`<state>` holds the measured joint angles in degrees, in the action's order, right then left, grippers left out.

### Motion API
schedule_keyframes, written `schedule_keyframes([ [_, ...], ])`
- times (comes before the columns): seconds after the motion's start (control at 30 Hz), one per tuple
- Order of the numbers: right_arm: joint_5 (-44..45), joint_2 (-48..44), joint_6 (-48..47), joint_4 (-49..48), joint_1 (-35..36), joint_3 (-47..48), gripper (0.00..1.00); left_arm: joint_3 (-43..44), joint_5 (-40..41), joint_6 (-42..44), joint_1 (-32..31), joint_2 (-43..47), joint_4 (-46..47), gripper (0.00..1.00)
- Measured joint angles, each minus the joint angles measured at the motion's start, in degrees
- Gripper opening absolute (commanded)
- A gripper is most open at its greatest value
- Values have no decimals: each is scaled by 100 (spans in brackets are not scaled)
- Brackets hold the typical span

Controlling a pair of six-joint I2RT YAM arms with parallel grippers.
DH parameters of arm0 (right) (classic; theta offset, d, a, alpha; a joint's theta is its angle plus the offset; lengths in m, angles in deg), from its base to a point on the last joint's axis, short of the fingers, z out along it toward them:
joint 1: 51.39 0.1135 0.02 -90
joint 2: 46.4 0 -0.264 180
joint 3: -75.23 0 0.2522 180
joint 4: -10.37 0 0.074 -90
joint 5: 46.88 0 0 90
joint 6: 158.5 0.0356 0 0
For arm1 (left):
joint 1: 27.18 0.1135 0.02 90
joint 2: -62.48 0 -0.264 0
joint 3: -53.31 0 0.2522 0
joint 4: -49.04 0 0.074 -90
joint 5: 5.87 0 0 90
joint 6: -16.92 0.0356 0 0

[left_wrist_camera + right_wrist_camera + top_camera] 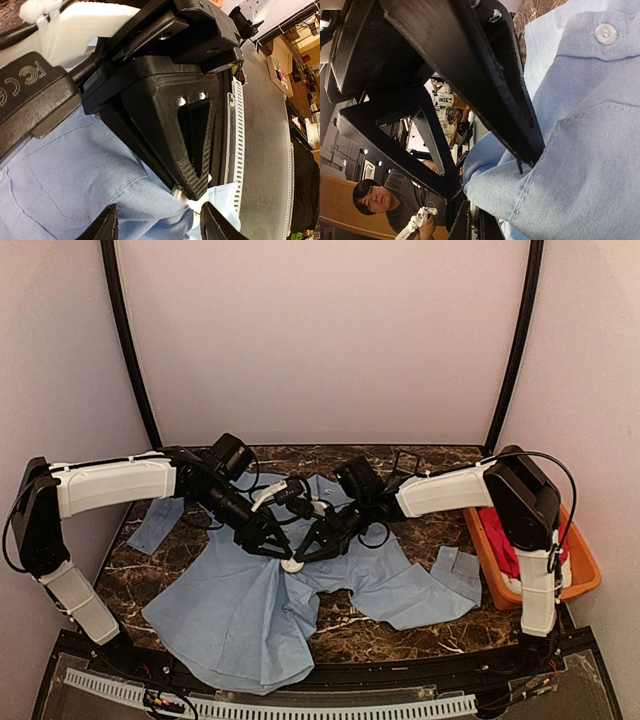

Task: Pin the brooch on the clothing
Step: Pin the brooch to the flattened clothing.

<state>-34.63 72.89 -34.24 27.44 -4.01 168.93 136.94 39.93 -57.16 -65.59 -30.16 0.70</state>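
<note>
The shirt (240, 610) is spread flat across the middle of the dark marble worktop (400, 640). Its hem is turned toward the near edge. One sleeve is laid out toward the far left, and the other toward the right, where its cuff is seen close to the orange tray (585, 585). A red garment (505, 540) is held in that tray, well apart from the shirt's body.

Both arms are reached inward over the upper front of the shirt, and their tips are brought together there. The left hand (275, 550) is angled down from the left and the right hand (308, 552) from the right, so that the two are almost touching.

A small white piece, taken to be the brooch (293, 565), is seen right at those tips, on the blue cloth.

In the left wrist view the left hand's own fingers (106, 226) are shown spread apart at the bottom edge. Cloth and the tip of the right hand are seen between them, and nothing is seen pinched. A stitched pocket (65, 170) is visible on the shirt beside them.

The right hand's fingers are pressed together. In the right wrist view its tip is set against a raised fold of the shirt, below a white button (605, 33). Whether the brooch or the cloth is pinched there cannot be told.
</note>
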Motion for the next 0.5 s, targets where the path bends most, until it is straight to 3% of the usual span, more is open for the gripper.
schedule_keyframes([
  [0.5,-2,0,-103,81,0,11,0,55,-94,94,44,-57,-120,50],
])
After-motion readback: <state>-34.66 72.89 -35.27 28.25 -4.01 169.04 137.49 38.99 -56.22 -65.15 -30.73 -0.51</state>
